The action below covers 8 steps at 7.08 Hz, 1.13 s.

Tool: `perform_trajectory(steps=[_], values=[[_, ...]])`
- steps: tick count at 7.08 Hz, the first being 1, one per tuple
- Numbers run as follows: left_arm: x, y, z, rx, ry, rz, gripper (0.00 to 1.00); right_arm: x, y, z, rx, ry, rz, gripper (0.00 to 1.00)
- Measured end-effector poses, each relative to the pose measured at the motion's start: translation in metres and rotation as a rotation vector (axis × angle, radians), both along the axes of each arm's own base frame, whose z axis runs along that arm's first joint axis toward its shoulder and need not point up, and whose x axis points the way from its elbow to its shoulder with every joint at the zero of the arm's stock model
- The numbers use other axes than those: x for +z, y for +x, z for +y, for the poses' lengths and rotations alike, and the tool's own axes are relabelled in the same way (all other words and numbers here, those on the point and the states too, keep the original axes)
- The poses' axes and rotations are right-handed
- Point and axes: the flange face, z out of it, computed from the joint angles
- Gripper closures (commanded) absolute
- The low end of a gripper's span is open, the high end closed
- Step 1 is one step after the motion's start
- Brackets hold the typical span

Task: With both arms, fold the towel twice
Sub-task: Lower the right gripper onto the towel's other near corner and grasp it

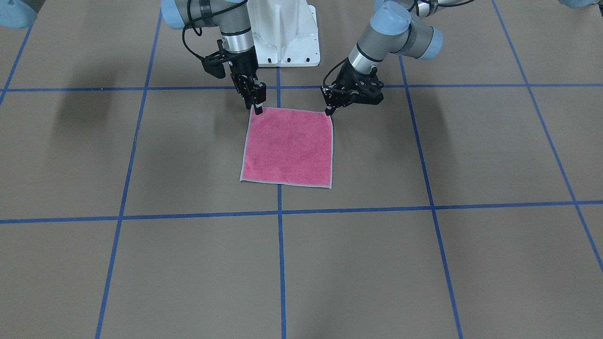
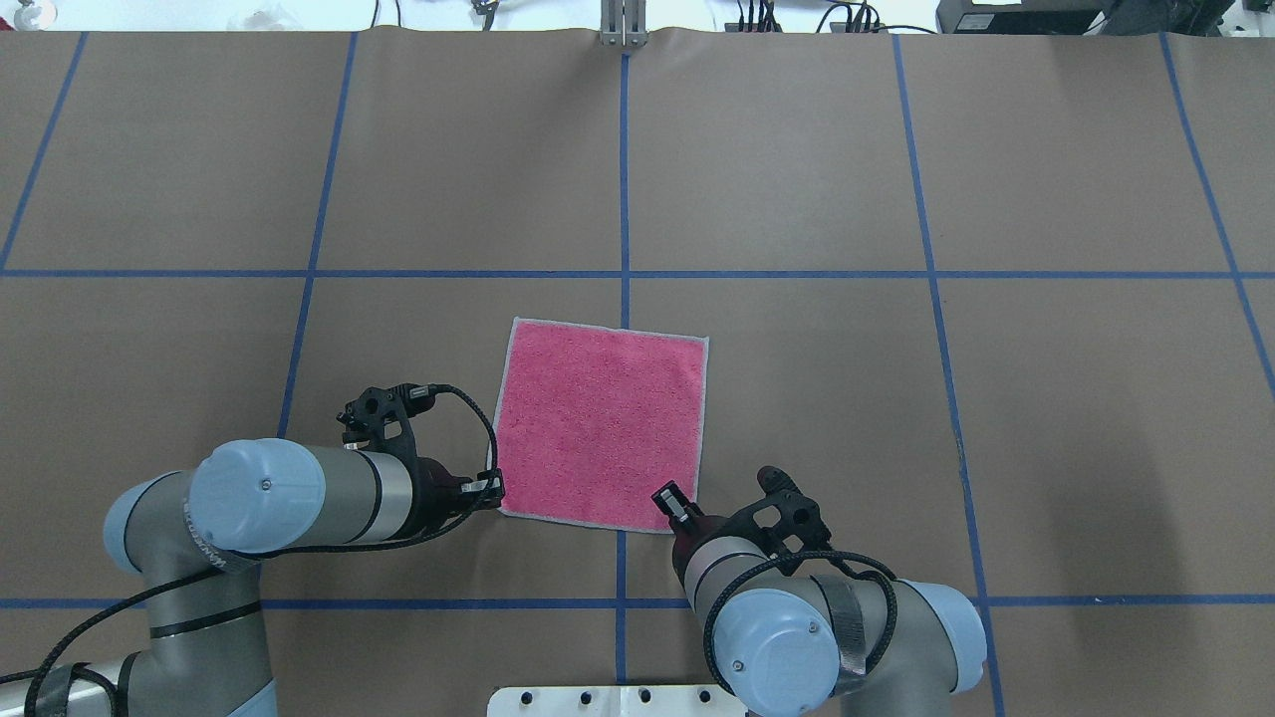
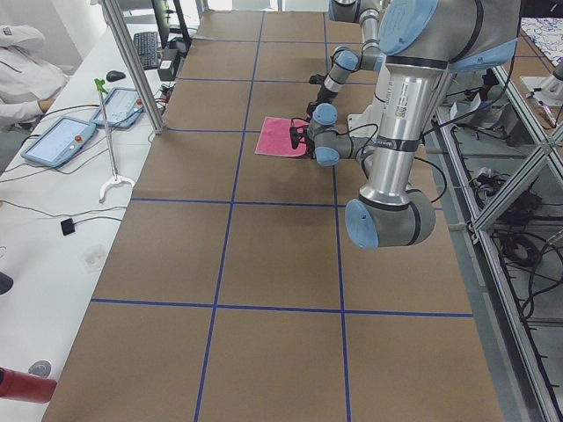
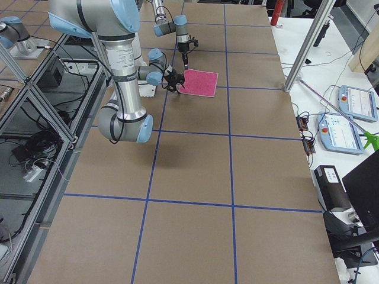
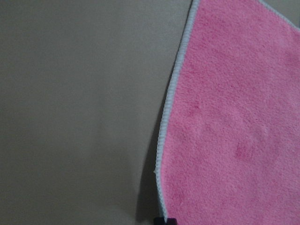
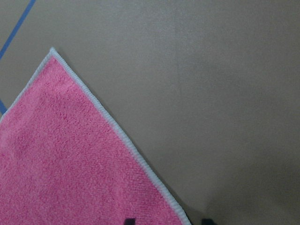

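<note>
Near the middle of the counter (image 1: 424, 263), on the robot's side of it, the towel (image 1: 287, 147) lies flat and unfolded. Its pink face is up and a light grey border shows all round. It sits a little askew to the grid, and one lengthwise line of blue tape (image 2: 625, 179) runs under it.

The two corners nearest the robot each have a gripper at them. The right gripper (image 1: 257, 109) slants down onto its corner. Its wrist camera shows two dark fingertips (image 6: 130, 220) set apart, with the towel's stitched edge running between them, so it stands parted and not clamped. The left gripper (image 1: 329, 111) comes in low and slanted to the other corner. Its wrist camera shows only one dark tip against the border, and the gripper is closed.

Behind the two arms a white bolted pedestal (image 1: 282, 33) stands on the counter. The surface is brown paper, marked into large squares by the tape and softly shadowed beneath the arms.

On the far side from the robot runs a white bench (image 3: 53, 229) with control tablets (image 3: 57, 139), a keyboard (image 3: 145, 48) and loose cables. A metal post (image 3: 132, 61) rises at its edge, and a person (image 3: 22, 66) in a pale top is beside it. On the robot's side, open metal framing (image 4: 35, 112) holds more cables
</note>
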Motion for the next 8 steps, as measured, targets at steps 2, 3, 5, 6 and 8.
perform_trajectory(steps=[2,3,5,6,8], values=[[-0.001,0.0,0.0,0.0,0.0,0.001,1.0,-0.003,0.002,-0.001,0.003,0.001,-0.008,0.79],[-0.001,0.0,0.0,0.0,0.0,0.001,1.0,-0.004,0.005,-0.001,0.006,0.002,-0.012,0.97],[-0.003,0.001,0.0,0.001,0.001,0.004,1.0,-0.008,0.011,-0.003,0.024,0.017,-0.022,1.0],[-0.005,0.0,0.0,0.002,0.002,0.008,1.0,-0.011,0.015,-0.004,0.032,0.023,-0.03,1.0],[-0.019,-0.008,0.001,0.004,0.009,0.037,1.0,-0.017,0.035,-0.005,0.035,0.033,-0.052,1.0]])
